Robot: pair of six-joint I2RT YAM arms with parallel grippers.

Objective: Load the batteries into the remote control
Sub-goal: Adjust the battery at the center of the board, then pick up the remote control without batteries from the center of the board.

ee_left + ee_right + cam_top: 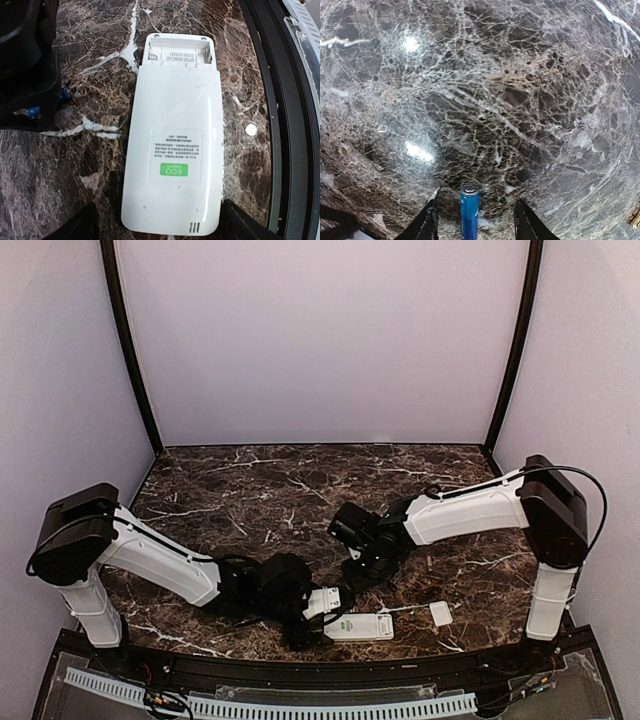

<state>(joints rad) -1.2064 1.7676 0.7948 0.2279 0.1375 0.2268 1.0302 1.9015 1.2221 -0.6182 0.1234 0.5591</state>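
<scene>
Remote control (358, 626) on table (250, 490); cover piece (440, 613) right of it; left gripper (155, 227) straddles its left end; battery (469, 215) behind it, between right gripper (355, 578) fingers.

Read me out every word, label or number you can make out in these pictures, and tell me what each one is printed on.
"ECO": white letters on the green label on the back of the slim white plastic remote control.
Small grey print above that label: too small to read.
Printed characters inside the open battery compartment: blurred, unreadable.
Faint marks on the blue cylindrical battery: unreadable.
</scene>
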